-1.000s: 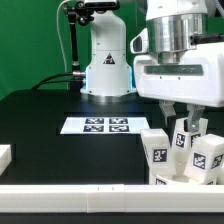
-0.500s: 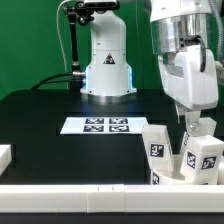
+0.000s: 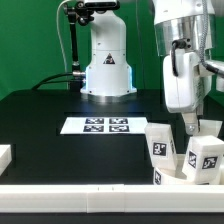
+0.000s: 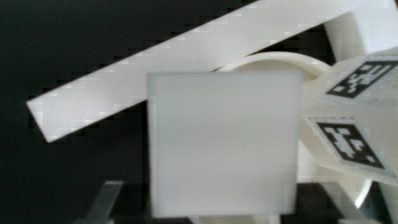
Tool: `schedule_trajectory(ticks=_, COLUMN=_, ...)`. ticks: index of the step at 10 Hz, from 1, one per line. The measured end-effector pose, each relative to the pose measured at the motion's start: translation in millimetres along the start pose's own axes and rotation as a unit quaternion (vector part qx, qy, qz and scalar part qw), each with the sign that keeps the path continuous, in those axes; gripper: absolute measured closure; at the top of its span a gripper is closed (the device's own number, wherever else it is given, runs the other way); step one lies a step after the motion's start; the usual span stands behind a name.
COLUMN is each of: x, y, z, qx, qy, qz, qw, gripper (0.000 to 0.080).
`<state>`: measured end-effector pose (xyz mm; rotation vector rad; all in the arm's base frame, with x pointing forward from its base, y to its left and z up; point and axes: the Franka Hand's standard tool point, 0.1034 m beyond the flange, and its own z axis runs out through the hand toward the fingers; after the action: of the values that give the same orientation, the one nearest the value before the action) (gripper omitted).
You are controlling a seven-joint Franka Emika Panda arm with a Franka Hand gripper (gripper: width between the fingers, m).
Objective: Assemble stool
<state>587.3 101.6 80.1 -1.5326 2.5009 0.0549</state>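
Observation:
My gripper (image 3: 191, 126) hangs over the cluster of white stool parts at the exterior view's right, near the front. Two chunky tagged legs show there, one nearer the middle (image 3: 160, 151) and one at the right edge (image 3: 206, 160). In the wrist view a white leg (image 4: 221, 140) stands between my fingers (image 4: 107, 203), and the gripper (image 4: 228, 205) is closed on it. A tagged leg (image 4: 356, 110) lies beside it. The round seat's rim (image 4: 285, 64) shows behind.
The marker board (image 3: 98, 125) lies flat mid-table. A white rail (image 3: 90, 196) runs along the table's front edge; a short side rail crosses the wrist view as a diagonal strip (image 4: 160, 75). A white block (image 3: 4, 155) sits at the exterior view's left edge. The robot's base (image 3: 107, 60) stands behind.
The hand has turned about its vertical axis, from showing its broad face to showing its narrow side, and has moved sideways slightly over the legs. The parts have barely shifted.

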Motion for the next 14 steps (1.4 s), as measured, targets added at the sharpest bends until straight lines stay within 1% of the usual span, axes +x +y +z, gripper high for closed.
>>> schedule_trajectory(ticks=1, x=-1.9, y=1.0, z=0.4, qx=0.002, qy=-0.003, qz=0.057, qw=0.998, gripper=0.0463)
schedule_trajectory(ticks=3, x=-1.7, y=1.3, z=0.2, qx=-0.003, qy=-0.011, qz=0.079, qw=0.997, gripper=0.0463)
schedule_trajectory(ticks=5, x=-3.7, y=2.9, z=1.0, qx=-0.004, qy=-0.014, qz=0.076, qw=0.997, gripper=0.0463)
schedule_trajectory(ticks=6, x=-3.6, y=3.0, z=1.0, qx=-0.004, qy=-0.014, qz=0.065, qw=0.998, gripper=0.0304)
schedule_trajectory(ticks=7, x=-3.9, y=3.0, z=0.7, qx=-0.004, qy=-0.014, qz=0.047, qw=0.999, gripper=0.0201)
schedule_trajectory(ticks=8, x=-8.2, y=1.6, z=-3.1, qx=-0.01, qy=-0.017, qz=0.011, qw=1.0, gripper=0.0201)
schedule_trajectory(ticks=9, x=-15.8, y=0.2, z=-8.0, qx=-0.014, qy=-0.02, qz=-0.038, qw=0.999, gripper=0.016)
schedule_trajectory(ticks=10, x=-22.4, y=0.3, z=-12.5, qx=-0.019, qy=-0.021, qz=-0.094, qw=0.995, gripper=0.0151)
schedule_trajectory(ticks=12, x=-21.2, y=-0.2, z=-11.4, qx=-0.017, qy=-0.022, qz=-0.172, qw=0.985, gripper=0.0151)
schedule_trajectory(ticks=14, x=-21.1, y=-0.2, z=-11.3, qx=-0.015, qy=-0.023, qz=-0.248, qw=0.968, gripper=0.0151)
